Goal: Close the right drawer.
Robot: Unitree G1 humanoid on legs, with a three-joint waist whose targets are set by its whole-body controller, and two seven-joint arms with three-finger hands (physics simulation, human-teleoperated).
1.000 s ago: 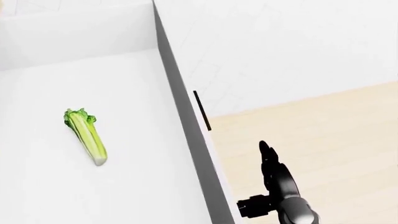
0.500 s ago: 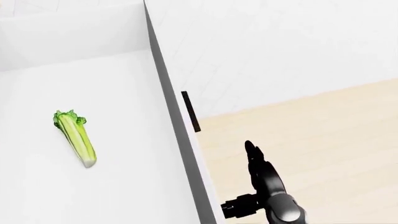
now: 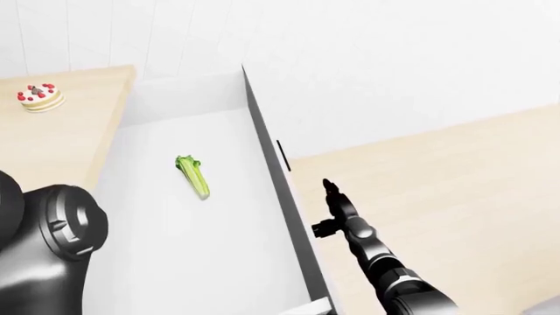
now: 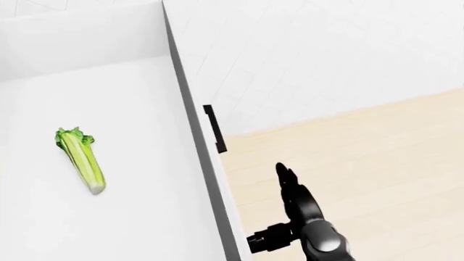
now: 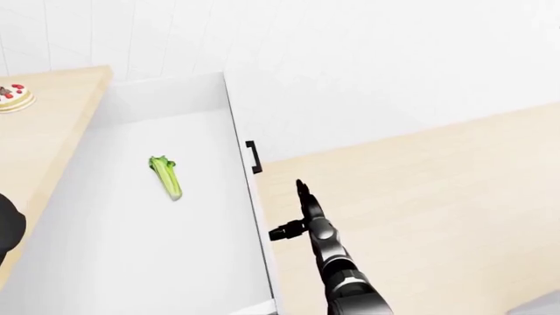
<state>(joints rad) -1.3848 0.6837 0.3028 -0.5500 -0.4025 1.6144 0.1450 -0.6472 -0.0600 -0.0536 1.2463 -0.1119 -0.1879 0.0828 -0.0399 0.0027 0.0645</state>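
The right drawer [image 4: 190, 122] stands pulled out, a white box seen from above, with a celery stalk [image 4: 80, 159] lying on its floor. A short black handle [image 4: 215, 128] sits on the drawer's front panel, which runs down the middle of the head view. My right hand [image 4: 289, 191] is just right of that panel and below the handle, over the wooden floor. It is open, its fingers pointing to the view's top and its thumb [image 4: 257, 240] reaching left toward the panel. I cannot tell whether the thumb touches it. Only the left arm's joint [image 3: 48, 252] shows, not its hand.
A wooden counter [image 3: 61, 141] lies left of the drawer and carries a small cake [image 3: 39, 96]. White cabinet faces [image 4: 311, 54] fill the top right. Light wooden floor [image 4: 384, 168] spreads to the right of the hand.
The whole head view has shifted left, so the camera moved. My right hand has edged slightly nearer the drawer's front panel. The celery lies as before in the drawer.
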